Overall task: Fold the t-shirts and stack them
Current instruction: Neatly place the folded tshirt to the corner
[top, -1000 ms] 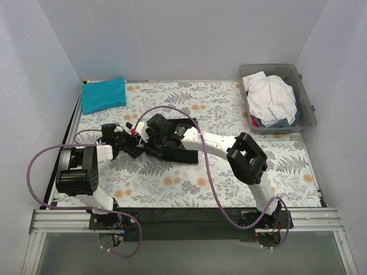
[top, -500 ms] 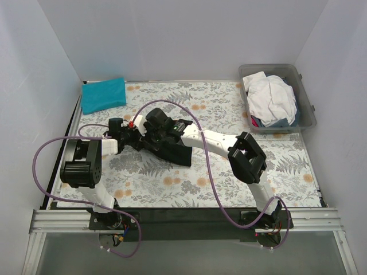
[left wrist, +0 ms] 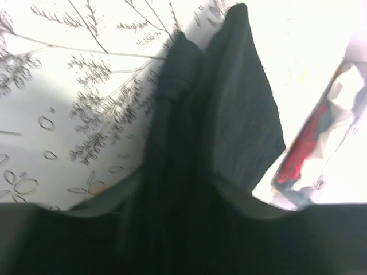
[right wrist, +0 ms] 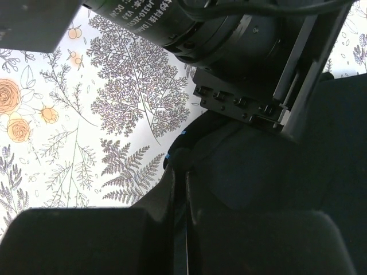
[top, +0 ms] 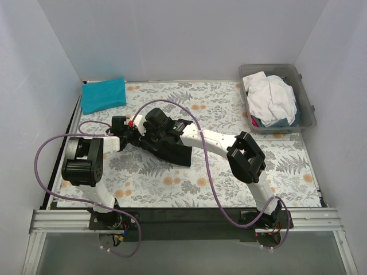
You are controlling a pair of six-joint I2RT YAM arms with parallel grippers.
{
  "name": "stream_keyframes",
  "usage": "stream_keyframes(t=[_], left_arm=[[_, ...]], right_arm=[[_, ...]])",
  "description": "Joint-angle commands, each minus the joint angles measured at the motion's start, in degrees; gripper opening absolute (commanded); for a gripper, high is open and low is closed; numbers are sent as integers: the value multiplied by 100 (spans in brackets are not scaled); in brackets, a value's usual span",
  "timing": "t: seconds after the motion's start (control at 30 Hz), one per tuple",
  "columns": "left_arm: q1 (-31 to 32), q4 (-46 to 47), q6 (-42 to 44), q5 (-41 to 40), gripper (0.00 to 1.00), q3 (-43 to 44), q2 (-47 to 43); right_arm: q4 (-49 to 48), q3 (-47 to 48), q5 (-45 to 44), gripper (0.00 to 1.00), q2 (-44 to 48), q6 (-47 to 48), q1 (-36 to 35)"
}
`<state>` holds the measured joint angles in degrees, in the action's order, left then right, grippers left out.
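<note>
From above, the left gripper (top: 131,137) and right gripper (top: 147,140) meet low over the floral table cloth (top: 229,109) at the black soft cloth t-shirt (top: 175,150), jaws hidden; the left wrist view shows it bunched between blurred fingers, grip unclear; the right wrist view shows jaws pinched tight on a fold.
</note>
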<state>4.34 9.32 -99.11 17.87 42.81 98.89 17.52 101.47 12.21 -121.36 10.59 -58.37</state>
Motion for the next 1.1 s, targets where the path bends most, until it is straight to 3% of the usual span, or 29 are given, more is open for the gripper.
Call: stream_keyframes(t=[0.0, 0.03, 0.1, 0.17, 0.2, 0.23, 0.33, 0.53, 0.8, 1.07], left_arm=[[41, -308, 304, -372, 34, 158, 113], [41, -334, 374, -433, 23, 201, 148], [41, -448, 698, -495, 10, 386, 166], [41, -597, 971, -591, 0, 709, 122], [41, -772, 1381, -635, 0, 859, 113], [49, -887, 1594, -714, 0, 1018, 182], [58, -1450, 2357, -864, 0, 1791, 472], [67, -1539, 3274, -1443, 0, 2828, 771], [50, -1546, 5269, -1707, 0, 4480, 1738], [-117, -1626, 5754, -1980, 0, 6194, 2687]], right_arm=[[-196, 303, 185, 1, 33, -101, -8], [-196, 303, 203, 1, 42, -118, -8], [-161, 277, 238, 1, 147, -180, -8], [-126, 137, 168, 33, 323, -215, 18], [-135, -64, 142, 44, 541, -224, 106], [-143, -153, 124, 63, 656, -250, 159], [-144, -566, 133, 73, 1061, -259, 448], [32, -1313, 370, 77, 1799, -136, 994], [217, -2105, 554, 78, 2512, -39, 1337], [261, -2140, 722, 78, 2591, -22, 1416]])
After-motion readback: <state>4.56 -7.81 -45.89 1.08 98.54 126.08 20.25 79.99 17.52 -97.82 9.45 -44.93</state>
